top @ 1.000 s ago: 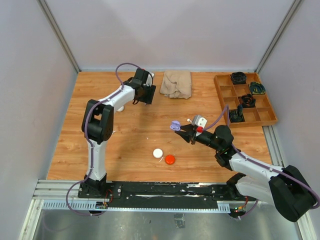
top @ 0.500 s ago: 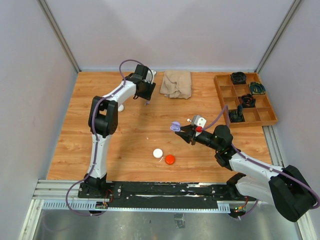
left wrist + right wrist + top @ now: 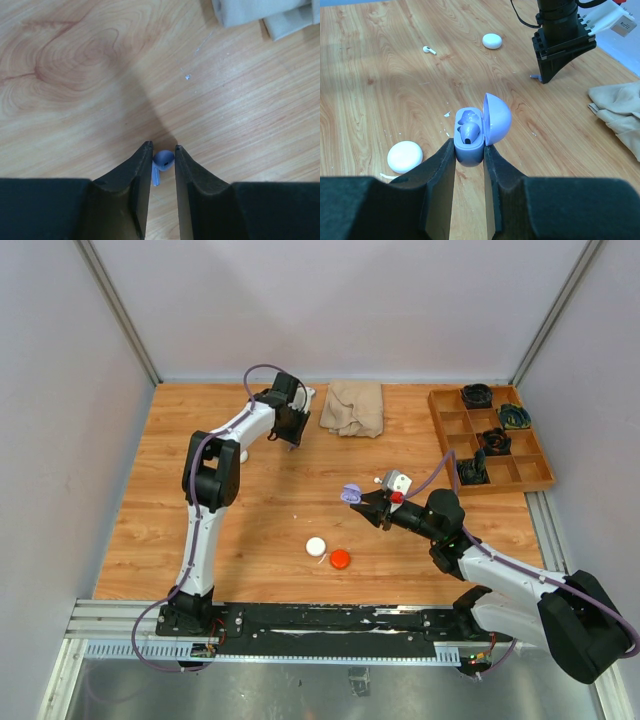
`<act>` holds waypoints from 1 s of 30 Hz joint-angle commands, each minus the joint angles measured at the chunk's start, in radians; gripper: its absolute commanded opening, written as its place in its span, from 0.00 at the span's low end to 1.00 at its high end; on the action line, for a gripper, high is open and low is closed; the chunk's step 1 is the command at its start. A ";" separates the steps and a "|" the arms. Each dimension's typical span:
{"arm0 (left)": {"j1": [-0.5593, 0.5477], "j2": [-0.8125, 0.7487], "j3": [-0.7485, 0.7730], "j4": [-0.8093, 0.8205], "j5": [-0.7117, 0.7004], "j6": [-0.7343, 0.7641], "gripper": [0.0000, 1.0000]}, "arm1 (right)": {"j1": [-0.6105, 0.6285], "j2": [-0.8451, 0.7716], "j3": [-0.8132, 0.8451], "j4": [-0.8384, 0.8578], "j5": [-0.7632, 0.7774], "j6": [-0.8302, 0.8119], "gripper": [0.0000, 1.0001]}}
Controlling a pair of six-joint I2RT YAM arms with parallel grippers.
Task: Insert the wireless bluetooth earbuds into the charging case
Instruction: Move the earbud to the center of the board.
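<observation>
The right hand (image 3: 469, 146) is clamped on the purple charging case (image 3: 496, 120), whose lid is open, with what looks like one bud seated inside. Well apart from it, near the cloth (image 3: 352, 407), the left hand (image 3: 163, 149) is closing on a purple earbud (image 3: 162, 159) low over the desk (image 3: 270, 520), so carrying over and inserting remain. A white earbud (image 3: 429, 49) lies loose.

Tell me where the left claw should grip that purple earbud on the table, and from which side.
Grip the purple earbud by its rounded head, straight down from above, one finger each side, as the left claw straddles it. The head is its widest part; the thin stem lies flat on the table and would probably slip. Whether the fingers touch it is unclear.
</observation>
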 commanded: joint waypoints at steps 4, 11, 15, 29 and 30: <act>0.001 -0.007 -0.029 -0.065 0.009 -0.039 0.24 | -0.012 -0.021 0.029 0.004 0.001 -0.017 0.01; -0.024 -0.113 -0.194 -0.065 -0.075 -0.104 0.20 | -0.012 -0.023 0.031 0.000 -0.004 -0.014 0.01; -0.047 -0.198 -0.325 -0.063 -0.150 -0.185 0.21 | -0.012 -0.020 0.034 -0.001 -0.010 -0.010 0.01; -0.142 -0.502 -0.772 0.004 -0.153 -0.469 0.27 | -0.012 -0.002 0.043 0.006 -0.038 0.010 0.01; -0.143 -0.514 -0.785 0.006 -0.152 -0.474 0.28 | -0.012 -0.002 0.043 0.007 -0.042 0.012 0.01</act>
